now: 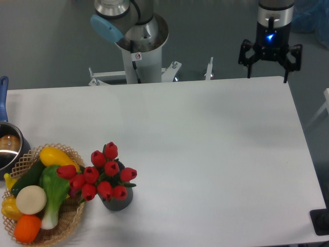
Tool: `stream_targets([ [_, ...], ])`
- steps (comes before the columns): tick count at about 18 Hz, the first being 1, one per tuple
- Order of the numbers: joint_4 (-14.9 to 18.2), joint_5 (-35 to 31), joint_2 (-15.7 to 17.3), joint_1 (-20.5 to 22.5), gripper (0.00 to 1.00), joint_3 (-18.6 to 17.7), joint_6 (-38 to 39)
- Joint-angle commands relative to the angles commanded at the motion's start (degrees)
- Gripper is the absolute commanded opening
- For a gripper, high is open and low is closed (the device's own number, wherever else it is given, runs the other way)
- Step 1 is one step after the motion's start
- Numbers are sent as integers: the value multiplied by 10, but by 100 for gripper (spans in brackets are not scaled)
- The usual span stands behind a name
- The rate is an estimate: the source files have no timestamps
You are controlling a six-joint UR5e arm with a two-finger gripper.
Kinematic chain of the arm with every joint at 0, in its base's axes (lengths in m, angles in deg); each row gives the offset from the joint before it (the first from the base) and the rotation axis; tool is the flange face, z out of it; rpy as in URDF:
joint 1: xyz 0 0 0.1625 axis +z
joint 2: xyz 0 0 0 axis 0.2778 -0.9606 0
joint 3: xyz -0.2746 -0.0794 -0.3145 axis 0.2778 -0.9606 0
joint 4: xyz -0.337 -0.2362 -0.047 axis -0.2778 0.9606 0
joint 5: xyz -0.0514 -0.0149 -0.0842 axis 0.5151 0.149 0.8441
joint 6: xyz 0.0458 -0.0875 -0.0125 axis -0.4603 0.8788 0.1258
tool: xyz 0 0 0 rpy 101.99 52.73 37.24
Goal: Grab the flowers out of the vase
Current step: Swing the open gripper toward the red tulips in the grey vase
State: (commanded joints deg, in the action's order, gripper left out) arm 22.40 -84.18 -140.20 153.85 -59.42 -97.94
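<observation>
Approach step: pincer [267, 78] hangs spread and empty over the table's [205, 154] far corner, well apart from the flowers [103, 175]; next, travel above the vase [118, 199].

White table [205, 154]. Front-left: dark grey vase [117, 199] w/ red flowers [100, 175] standing in it; wicker basket [66, 222] of veg just to its left. Left edge: steel pot [8, 148], blue handle. Far-right corner: gripper [267, 71] above edge, fingers spread, prob. empty. Arm base [139, 49] behind far edge.
</observation>
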Motion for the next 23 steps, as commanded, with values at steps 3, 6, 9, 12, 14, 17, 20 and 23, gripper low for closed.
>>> stream_targets([
  [3, -2, 36, 4, -6, 100, -14, 1],
  [6, -1, 48, -2, -45, 100, -16, 1],
  [9, 0, 63, -4, -75, 100, -28, 2],
  [12, -14, 65, -17, -119, 100, -37, 0],
  [14, -13, 71, -16, -137, 100, -38, 1],
  [17, -14, 152, -18, -161, 100, -47, 13],
  [20, -29, 222, -32, -163, 100, -54, 13],
  [23, -35, 269, -48, -171, 100, -54, 12],
])
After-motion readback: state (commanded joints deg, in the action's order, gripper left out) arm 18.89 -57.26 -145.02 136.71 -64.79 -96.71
